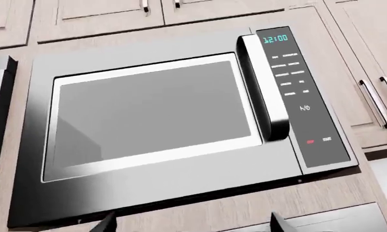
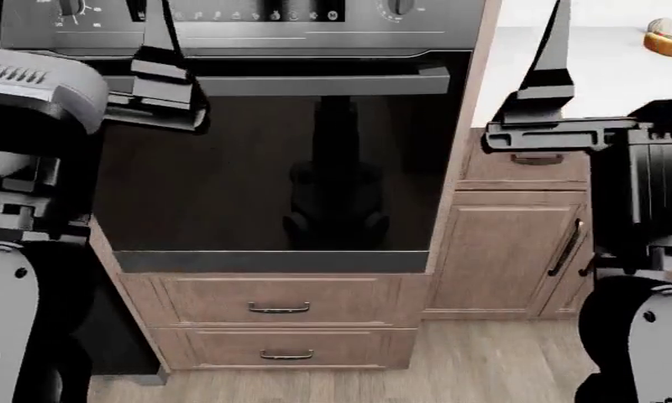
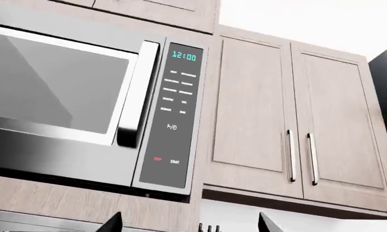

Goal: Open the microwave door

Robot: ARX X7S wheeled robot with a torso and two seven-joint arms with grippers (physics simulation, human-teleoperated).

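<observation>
The microwave (image 1: 161, 130) is steel-fronted and set into pale wood cabinetry, and its door (image 1: 148, 116) is closed flat. A vertical silver handle (image 1: 264, 87) runs along the door's edge beside the black control panel (image 1: 300, 96), which reads 12:00. My left gripper (image 1: 192, 224) is open and empty, hanging below the microwave's lower edge and apart from it. In the right wrist view the same handle (image 3: 137, 94) and panel (image 3: 175, 116) show from below. My right gripper (image 3: 190, 223) is open and empty, away from the handle. The microwave is out of the head view.
Under the microwave stands a wall oven (image 2: 269, 159) with a dark glass door and a bar handle (image 2: 313, 84), with two drawers (image 2: 278, 300) beneath. Both forearms (image 2: 162, 67) (image 2: 549, 84) reach up past the oven. Upper cabinets (image 3: 297, 121) and a counter (image 2: 605, 59) lie to the right.
</observation>
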